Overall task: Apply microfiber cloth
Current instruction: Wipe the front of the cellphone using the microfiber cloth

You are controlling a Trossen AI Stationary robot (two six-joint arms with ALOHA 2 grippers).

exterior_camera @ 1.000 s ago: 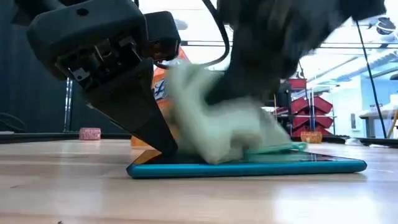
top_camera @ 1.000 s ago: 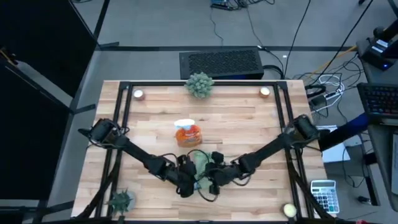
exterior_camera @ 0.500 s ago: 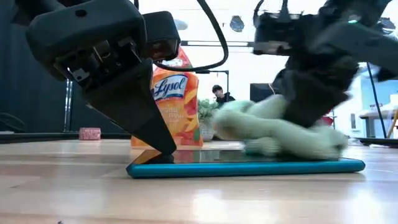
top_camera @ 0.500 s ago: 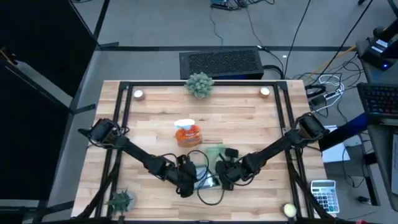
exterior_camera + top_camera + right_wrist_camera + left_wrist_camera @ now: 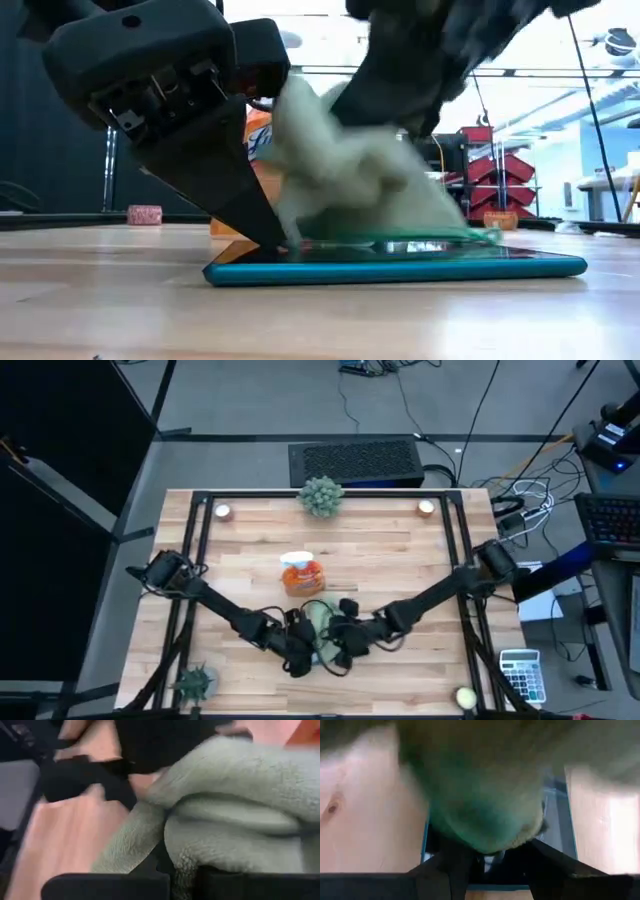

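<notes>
The right gripper [image 5: 340, 636] has its jaws clamped on the microfiber cloth [image 5: 345, 185], a bunched sage-green wad pressed down on the dark tablet [image 5: 400, 268], which lies flat on the worktop [image 5: 400, 560] near its front edge. In the low view the cloth sits over the tablet's left half, touching the glass and reaching right up against the left gripper [image 5: 250, 215]. That left gripper leans on the tablet's left end with its jaws partly open across it, apparently pinning it in place. Just beyond, farther back, stands the orange spray bottle [image 5: 302, 573]. The step in hand looks like the wiping itself. Next, the cloth likely needs to sweep right across the uncovered half under steady downward pressure, while the left jaws keep the tablet from sliding.
</notes>
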